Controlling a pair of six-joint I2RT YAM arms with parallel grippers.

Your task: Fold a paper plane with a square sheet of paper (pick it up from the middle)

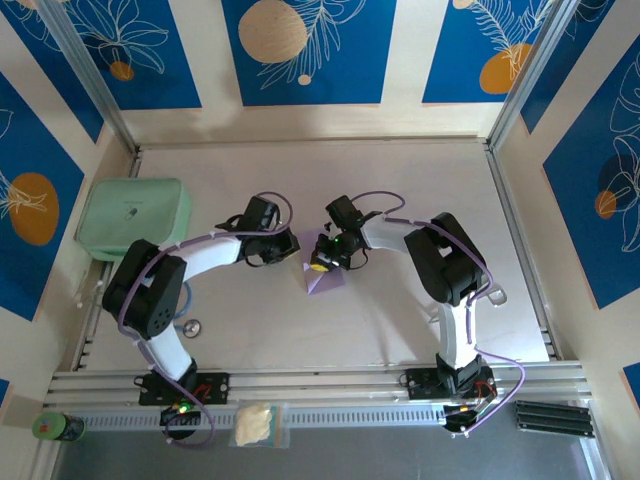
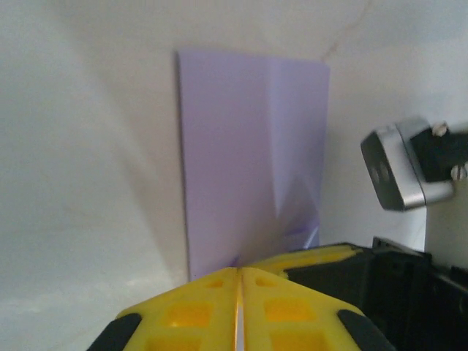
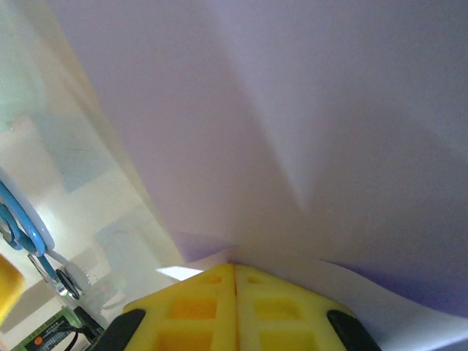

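Top external view: at the centre of the frame, the lilac sheet of paper (image 1: 328, 281) is seen on the table (image 1: 400, 180), where both arms meet. In the left wrist view, the left end effector (image 2: 239, 274) is closed but empty by its near edge, and a lengthwise crease and a slanted one are visible. In the right wrist view, the right end effector (image 3: 234, 269) is closed on the paper. A fold is judged to be in hand. Next, the flap would need to be pressed flat along its crease.

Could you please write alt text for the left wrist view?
A pale lilac paper sheet, creased lengthwise, stretches away over the pale table from the left claw, whose yellow fingertips are shut but empty. A silver metal block juts in at the right.
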